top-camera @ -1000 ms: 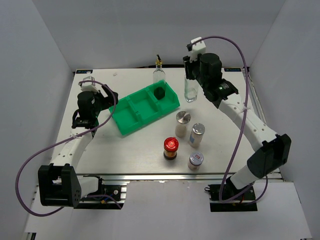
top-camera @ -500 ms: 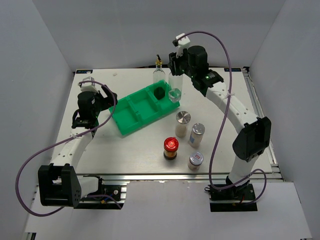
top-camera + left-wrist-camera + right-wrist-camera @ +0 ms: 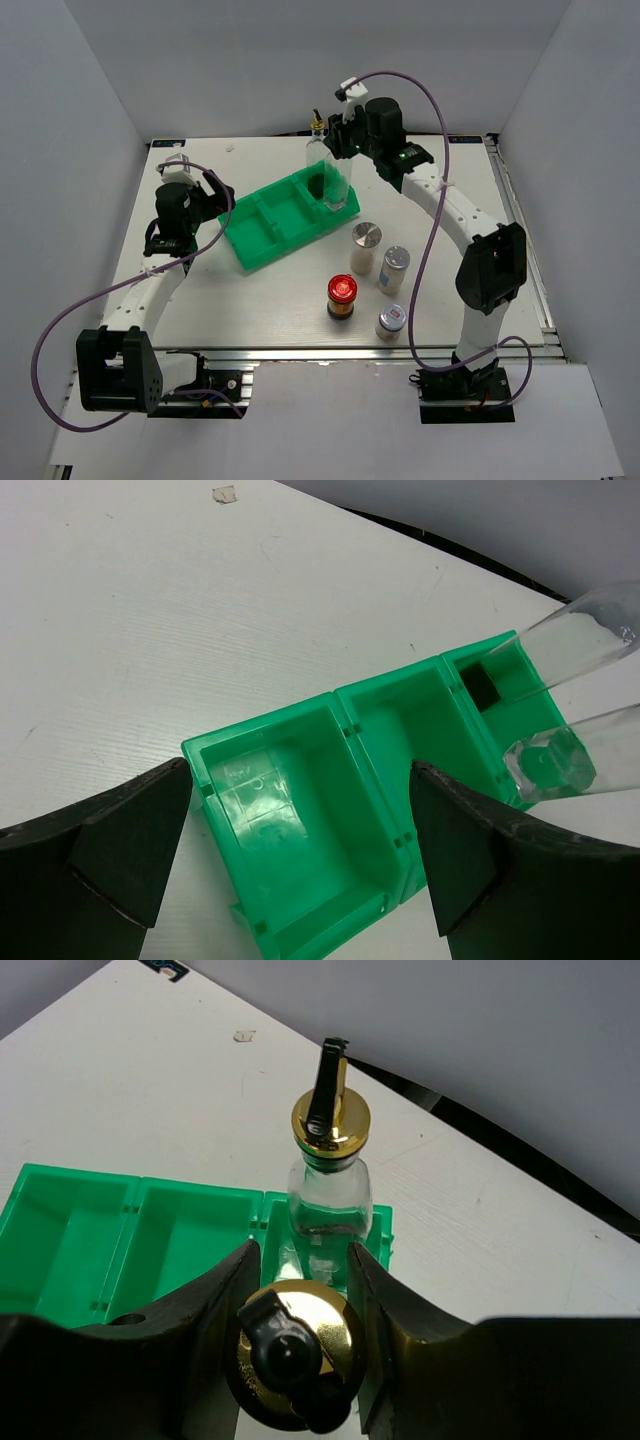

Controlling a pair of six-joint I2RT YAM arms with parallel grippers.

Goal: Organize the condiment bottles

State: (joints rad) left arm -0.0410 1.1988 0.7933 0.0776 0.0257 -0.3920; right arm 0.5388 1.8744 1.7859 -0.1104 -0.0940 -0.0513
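My right gripper (image 3: 343, 142) is shut on the neck of a clear glass cruet (image 3: 338, 186), which hangs upright over the right-hand compartment of the green tray (image 3: 262, 250). In the right wrist view the held cruet's gold pourer top (image 3: 296, 1352) sits between my fingers (image 3: 215, 1305). A second cruet (image 3: 318, 148) (image 3: 330, 1165) stands in the tray's right compartment. On the table in front are three silver-lidded shakers (image 3: 366, 247) (image 3: 394, 268) (image 3: 390, 321) and a red-lidded jar (image 3: 342, 297). My left gripper (image 3: 205, 195) (image 3: 300, 850) is open at the tray's left end, holding nothing.
The tray (image 3: 300, 800) lies at an angle in mid-table, and its left and middle compartments hold nothing. A small dark thing (image 3: 318, 185) (image 3: 481, 684) sits in the right compartment. White walls close in the back and sides. The right arm (image 3: 450, 210) arches over the table's right side.
The right arm has carried the cruet leftward, from right of the tray to above its right compartment, beside the standing cruet. The left arm has not moved.
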